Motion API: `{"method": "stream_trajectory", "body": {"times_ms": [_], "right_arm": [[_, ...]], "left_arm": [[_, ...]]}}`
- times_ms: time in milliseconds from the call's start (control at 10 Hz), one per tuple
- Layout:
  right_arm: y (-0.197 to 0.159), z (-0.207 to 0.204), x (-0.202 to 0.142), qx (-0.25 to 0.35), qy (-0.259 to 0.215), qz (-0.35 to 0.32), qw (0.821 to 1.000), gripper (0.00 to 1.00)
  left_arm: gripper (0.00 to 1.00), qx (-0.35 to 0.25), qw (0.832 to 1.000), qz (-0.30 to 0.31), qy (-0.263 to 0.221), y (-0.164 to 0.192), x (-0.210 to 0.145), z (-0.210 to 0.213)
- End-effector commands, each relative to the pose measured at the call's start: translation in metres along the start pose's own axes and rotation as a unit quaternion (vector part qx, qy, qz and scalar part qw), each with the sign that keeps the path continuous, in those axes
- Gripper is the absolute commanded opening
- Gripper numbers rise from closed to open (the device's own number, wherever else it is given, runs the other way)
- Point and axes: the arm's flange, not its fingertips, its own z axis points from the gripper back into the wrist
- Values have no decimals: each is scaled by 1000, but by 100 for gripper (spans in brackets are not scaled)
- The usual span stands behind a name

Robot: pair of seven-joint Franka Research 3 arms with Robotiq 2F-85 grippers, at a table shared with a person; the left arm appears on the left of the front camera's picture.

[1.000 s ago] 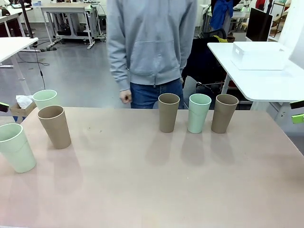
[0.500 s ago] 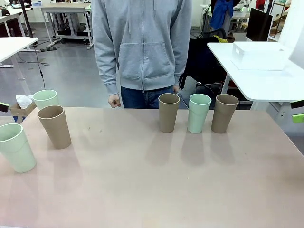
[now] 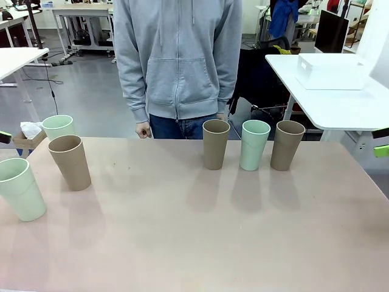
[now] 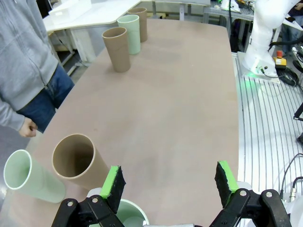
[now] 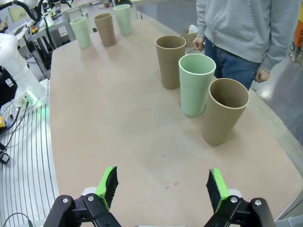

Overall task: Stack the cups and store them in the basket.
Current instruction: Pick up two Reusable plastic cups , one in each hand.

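I have the long tan table (image 3: 194, 243) in front of me, with a person (image 3: 177, 61) in a grey hooded top and jeans standing at its far edge, one hand (image 3: 143, 129) hanging loosely closed just above that edge. To my right, apart from my table, a white side table (image 3: 340, 106) carries the basket (image 3: 332, 71), well away from every cup.

The six cups all stand upright, mouths up, none stacked. Three form a row near the far edge, right of the middle: a tan cup (image 3: 216, 143), a mint cup (image 3: 254, 145) and another tan cup (image 3: 287, 145), close beside one another but not touching. The other three sit at my left end: a far mint cup (image 3: 58, 126), a left tan cup (image 3: 70, 162) in front of it, and a near mint cup (image 3: 21, 188) at the table's edge.

The left fingers (image 4: 113, 182) stand spread wide with nothing between them, above that left-hand group. The right fingers (image 5: 108, 183) are likewise wide apart and empty, over bare tabletop near the row of three.
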Motion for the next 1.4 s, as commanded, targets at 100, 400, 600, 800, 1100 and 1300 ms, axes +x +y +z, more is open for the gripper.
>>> {"method": "stream_trajectory", "body": {"times_ms": [100, 400, 600, 800, 1100, 1300], "right_arm": [[-3, -1, 0, -1, -14, 12, 1000, 100], [-3, -1, 0, -1, -14, 12, 1000, 100], [-3, -1, 0, -1, -14, 12, 1000, 100], [-3, -1, 0, -1, -14, 12, 1000, 100], [0, 1, -1, 0, 0, 0, 1000, 100], [-56, 1, 23, 28, -4, 21, 999, 100]], "left_arm": [[100, -1, 1000, -9, -6, 0, 1, 0], [100, -1, 1000, -9, -6, 0, 1, 0], [100, -1, 1000, -9, -6, 0, 1, 0], [100, -1, 1000, -9, -6, 0, 1, 0], [100, -1, 1000, -9, -6, 0, 1, 0], [100, -10, 1000, -12, -5, 5, 0, 17]]}}
